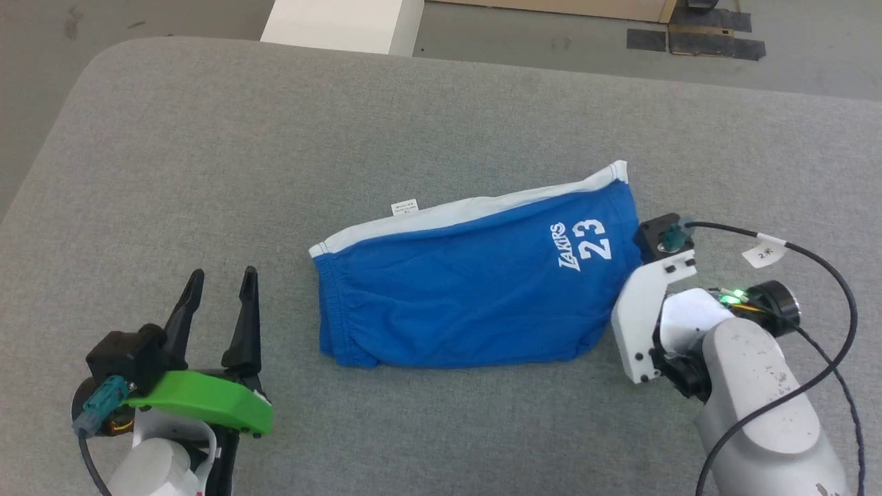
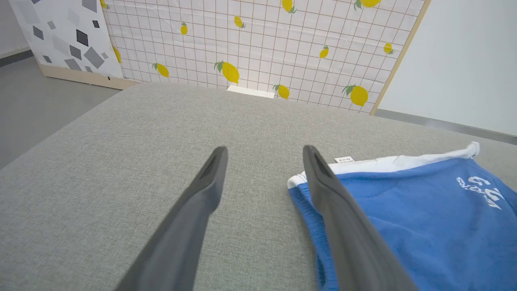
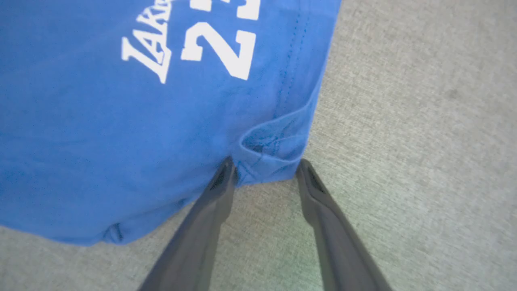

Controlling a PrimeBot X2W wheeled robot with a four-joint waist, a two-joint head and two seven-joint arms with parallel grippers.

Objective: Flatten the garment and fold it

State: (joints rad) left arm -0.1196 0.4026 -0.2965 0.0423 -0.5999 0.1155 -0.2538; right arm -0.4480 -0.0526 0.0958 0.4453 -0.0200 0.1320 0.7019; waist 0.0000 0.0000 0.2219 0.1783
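The garment (image 1: pixel 468 289), blue shorts with white trim and a white "LAKERS 23" print, lies fairly flat mid-table, waistband toward the left. My left gripper (image 1: pixel 222 275) is held open above the bare table, left of the waistband and apart from it. In the left wrist view the left gripper (image 2: pixel 264 151) has its right finger in front of the garment's (image 2: pixel 424 218) waistband corner. My right arm's wrist (image 1: pixel 648 310) is at the shorts' right leg hem. In the right wrist view the right gripper (image 3: pixel 265 163) has its jaws apart on either side of a puckered hem corner of the garment (image 3: pixel 121 121).
The grey padded table (image 1: pixel 207 151) stretches wide on all sides of the shorts. A white box (image 1: pixel 341 24) stands beyond the far edge. A black cable (image 1: pixel 827 275) loops over my right arm. A lemon-print panel (image 2: pixel 262 44) stands behind the table.
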